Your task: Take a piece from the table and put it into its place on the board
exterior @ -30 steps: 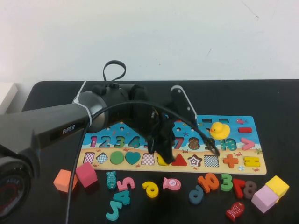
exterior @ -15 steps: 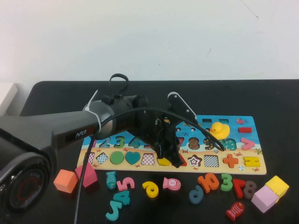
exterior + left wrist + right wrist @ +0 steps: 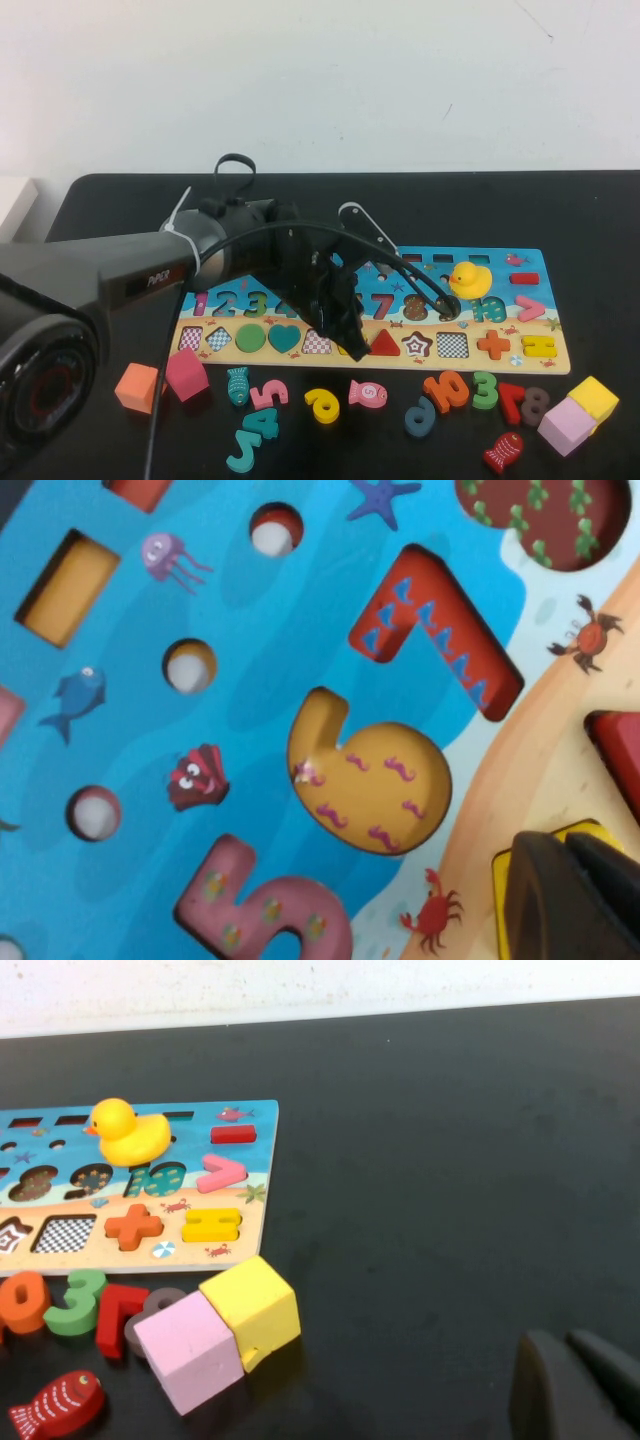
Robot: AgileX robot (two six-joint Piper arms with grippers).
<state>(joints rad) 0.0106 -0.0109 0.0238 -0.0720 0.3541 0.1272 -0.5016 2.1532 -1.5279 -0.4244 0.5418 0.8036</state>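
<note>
— Well, how much of the yellow pentagon (image 3: pixel 540 855) shows?
— Only an edge; the left tool (image 3: pixel 345 335), closed above it, covers the rest, low over the board (image 3: pixel 500 368) between the checkered square and the red triangle (image 3: pixel 384 345).
— And the right tool (image 3: pixel 575 1385)?
— Barely in frame above the desk (image 3: pixel 450 1160); I cannot tell its state.

The board (image 3: pixel 520 350) lies across the middle of the desk (image 3: pixel 600 220). The left pincer (image 3: pixel 345 335) hangs over the board's near row of cutouts, between the heart (image 3: pixel 284 338) and the triangle (image 3: pixel 384 344). A duck (image 3: pixel 468 280) sits on the board's far right part. Loose numerals (image 3: pixel 323 405) lie before the board, two cubes (image 3: pixel 578 412) at the right. The right pincer (image 3: pixel 580 1385) hovers over the desk, right of the cubes.
</note>
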